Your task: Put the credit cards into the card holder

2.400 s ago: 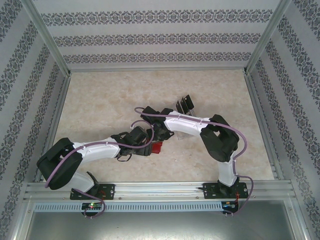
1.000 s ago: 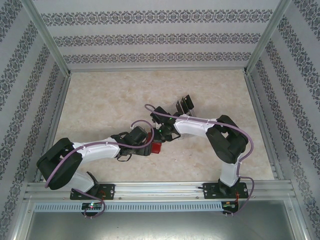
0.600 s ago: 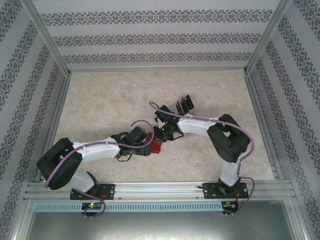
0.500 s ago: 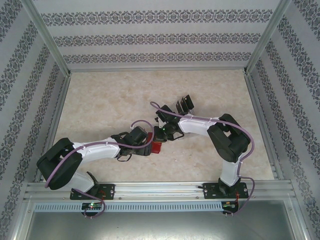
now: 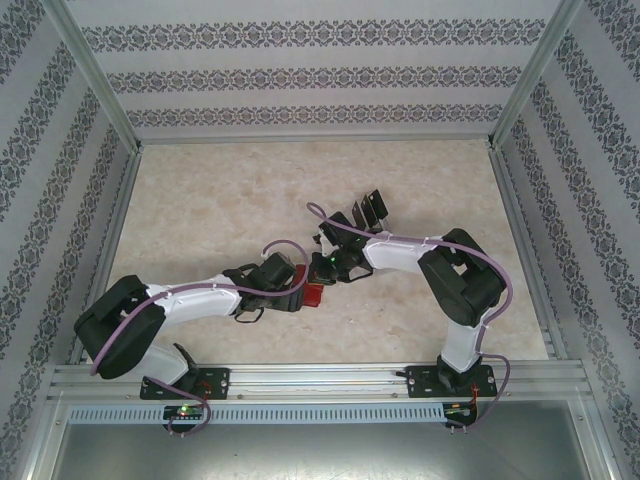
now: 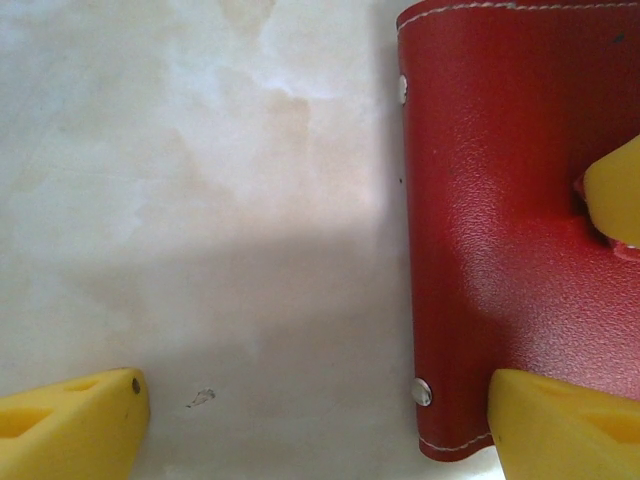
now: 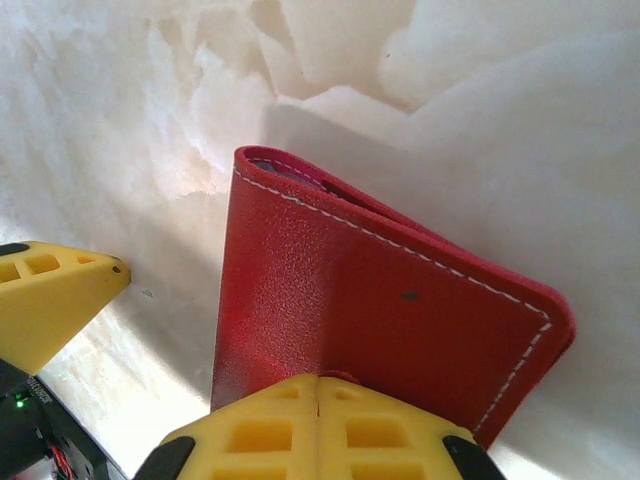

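Lying folded between the centre of the table [image 5: 200,200] and its near edge, slightly toward the left side, the red card holder [image 5: 314,296] is entered as not yet opened; only a sliver of its lining is glimpsed at one edge in the right wrist view. Left jaws: spread wide, nothing held, one finger [image 6: 565,425] set over the holder's corner and the other [image 6: 70,425] over bare table. Right jaws: closed on the holder's small tab, the joined fingertips [image 7: 270,430] pressed down on the cover near its edge. Credit cards [image 5: 370,208]: dark shapes stood up on the far side of the right wrist, apart from the holder; none is seen inside it. Hazards, as judged: the pressed fingertips may be slid off the smooth cover, and the holder may be skidded across the polished table. If the left jaws are closed from this straddle, the holder may be shoved sideways rather than gripped. Changes noted against the earliest view: the right wrist has been drawn back toward the right side and its elbow swung outward; the left arm and the holder are found almost unmoved, and both jaw settings are unchanged.
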`<state>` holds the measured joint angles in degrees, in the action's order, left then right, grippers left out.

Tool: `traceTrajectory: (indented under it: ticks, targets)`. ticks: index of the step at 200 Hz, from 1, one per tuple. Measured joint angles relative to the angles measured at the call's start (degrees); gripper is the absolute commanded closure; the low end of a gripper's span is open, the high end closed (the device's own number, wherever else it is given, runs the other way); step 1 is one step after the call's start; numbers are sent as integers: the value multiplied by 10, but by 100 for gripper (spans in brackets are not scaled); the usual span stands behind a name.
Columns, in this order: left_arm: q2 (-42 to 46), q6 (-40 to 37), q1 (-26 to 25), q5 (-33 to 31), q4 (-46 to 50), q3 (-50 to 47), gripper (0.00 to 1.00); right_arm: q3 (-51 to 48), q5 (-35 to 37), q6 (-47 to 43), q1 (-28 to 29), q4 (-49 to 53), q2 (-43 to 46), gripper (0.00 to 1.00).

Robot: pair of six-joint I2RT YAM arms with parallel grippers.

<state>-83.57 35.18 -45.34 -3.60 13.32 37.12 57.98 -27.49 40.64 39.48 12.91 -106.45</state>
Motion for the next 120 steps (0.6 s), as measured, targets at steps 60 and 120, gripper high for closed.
traceTrajectory:
  ticks: [60,120]
  targets:
    - [-9,0,0,-1,9,10,12,-31,-12,2,-7,-44,10,100]
    - [-14,0,0,-1,18,17,12,-9,-13,0,-6,-16,16,71]
